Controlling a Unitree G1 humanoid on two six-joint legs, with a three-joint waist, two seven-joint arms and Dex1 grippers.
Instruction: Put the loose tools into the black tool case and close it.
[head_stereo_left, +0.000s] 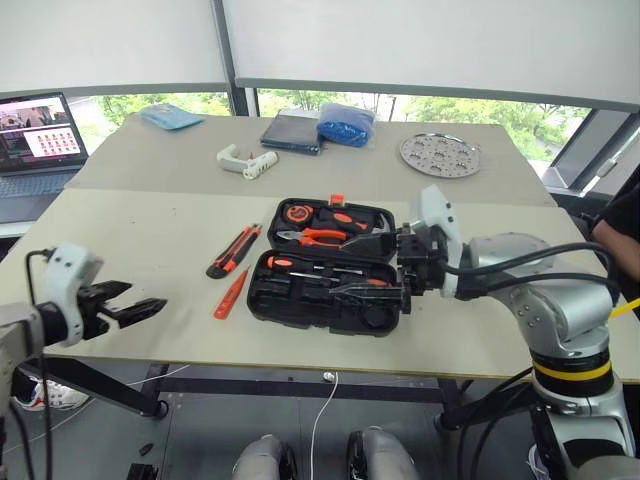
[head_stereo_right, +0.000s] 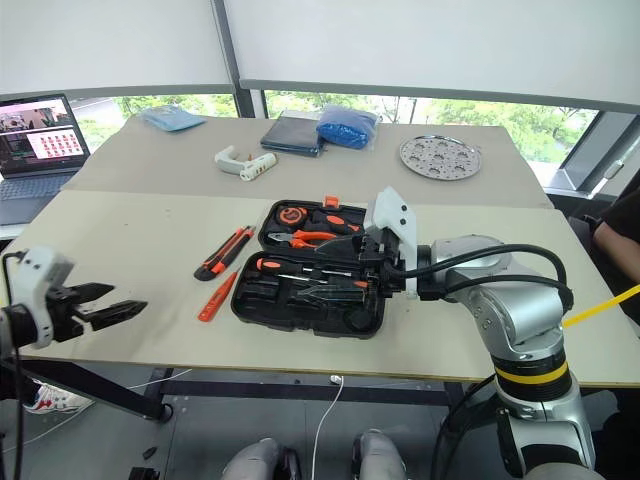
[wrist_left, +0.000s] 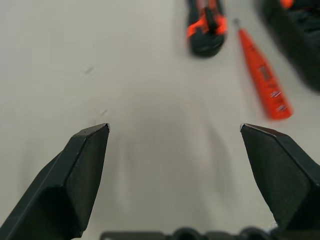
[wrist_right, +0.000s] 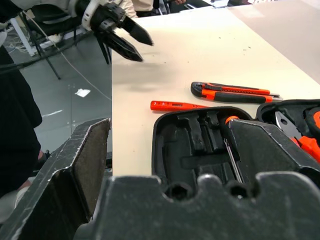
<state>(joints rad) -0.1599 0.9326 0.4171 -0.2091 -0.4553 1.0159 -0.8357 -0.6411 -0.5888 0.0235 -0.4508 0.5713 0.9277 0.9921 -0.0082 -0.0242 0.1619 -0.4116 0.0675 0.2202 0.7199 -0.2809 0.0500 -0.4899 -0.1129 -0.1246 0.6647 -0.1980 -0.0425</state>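
The black tool case (head_stereo_left: 300, 305) lies open at the table's front middle. Two orange-and-black screwdrivers rest in its near half. To the case's left, on the table, lie the orange-black utility knife (head_stereo_left: 233, 250) and the slim orange tester screwdriver (head_stereo_left: 231, 293). My right gripper (head_stereo_left: 372, 266) hovers over the case's right side, pointing left, open and holding nothing. My left gripper (head_stereo_left: 140, 310) is open at the table's front left edge, well short of the knife (wrist_left: 206, 25) and tester (wrist_left: 262, 75). The right wrist view shows the case (wrist_right: 195, 145), tester (wrist_right: 177, 105) and knife (wrist_right: 232, 92).
The case's far half holds orange-handled pliers (head_stereo_left: 318, 237) and a tape measure (head_stereo_left: 297, 212). At the back lie a white pistol-shaped tool (head_stereo_left: 245, 161), a dark flat book-like thing (head_stereo_left: 292, 132), a blue bag (head_stereo_left: 345, 125) and a round metal plate (head_stereo_left: 440, 155). A laptop (head_stereo_left: 40, 140) stands far left.
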